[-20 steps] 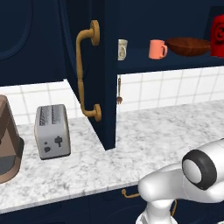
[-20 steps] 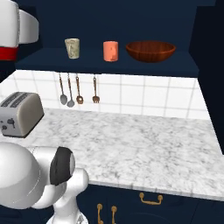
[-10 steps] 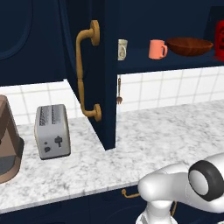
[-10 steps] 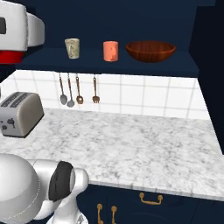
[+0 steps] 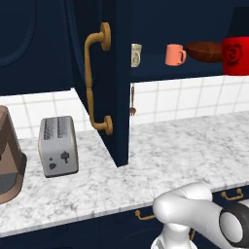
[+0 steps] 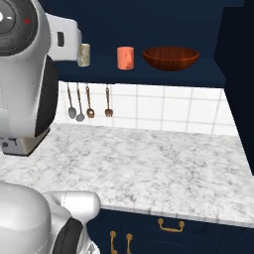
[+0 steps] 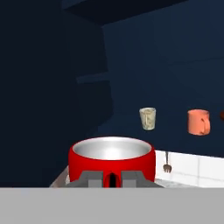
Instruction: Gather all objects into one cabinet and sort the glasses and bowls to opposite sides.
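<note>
Red cup (image 7: 112,158) gripped at its near rim by the closed end effector (image 7: 112,178). Lined up on the cabinet shelf (image 6: 149,69): beige cup (image 7: 148,118), orange mug (image 7: 198,122), brown bowl (image 6: 170,57).

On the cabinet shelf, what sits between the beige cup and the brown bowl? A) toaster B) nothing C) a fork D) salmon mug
D: in the right base view the salmon mug stands on the shelf between the beige cup and the brown bowl.
</note>
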{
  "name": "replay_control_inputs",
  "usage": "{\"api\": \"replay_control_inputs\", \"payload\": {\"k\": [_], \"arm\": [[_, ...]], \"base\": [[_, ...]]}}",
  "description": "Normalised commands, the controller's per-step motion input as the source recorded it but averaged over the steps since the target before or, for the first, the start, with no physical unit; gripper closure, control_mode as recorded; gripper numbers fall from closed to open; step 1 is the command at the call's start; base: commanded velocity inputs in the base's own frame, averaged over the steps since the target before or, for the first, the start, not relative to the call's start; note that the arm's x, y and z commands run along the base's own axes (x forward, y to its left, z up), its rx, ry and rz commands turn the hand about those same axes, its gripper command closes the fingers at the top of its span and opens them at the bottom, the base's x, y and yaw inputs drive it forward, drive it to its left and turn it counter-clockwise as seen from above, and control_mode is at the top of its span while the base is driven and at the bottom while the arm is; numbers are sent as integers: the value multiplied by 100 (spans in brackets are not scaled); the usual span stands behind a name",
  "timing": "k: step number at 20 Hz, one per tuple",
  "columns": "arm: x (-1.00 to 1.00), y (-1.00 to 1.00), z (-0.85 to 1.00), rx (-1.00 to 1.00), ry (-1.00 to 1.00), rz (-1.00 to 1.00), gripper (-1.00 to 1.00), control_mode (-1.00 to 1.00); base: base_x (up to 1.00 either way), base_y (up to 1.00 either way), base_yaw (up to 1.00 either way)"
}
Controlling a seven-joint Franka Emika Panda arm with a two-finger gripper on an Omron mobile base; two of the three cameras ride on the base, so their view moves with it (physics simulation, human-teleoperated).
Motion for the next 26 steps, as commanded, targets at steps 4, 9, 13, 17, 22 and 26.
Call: {"api": "replay_control_inputs", "payload": {"k": [4, 9, 13, 17, 22, 26], "arm": [[54, 36, -43, 8, -40, -1, 100, -100], [53, 3, 14, -1, 0, -6, 100, -100], [100, -17, 5, -5, 12, 1, 100, -100], [84, -16, 9, -11, 8, 0, 100, -100], [56, -8, 0, -10, 0, 0, 100, -100], [12, -2, -8, -3, 0, 0, 100, -100]], "base": [[0, 0, 0], [0, 0, 0], [0, 0, 0], [0, 0, 0], [0, 0, 0], [0, 0, 0]]}}
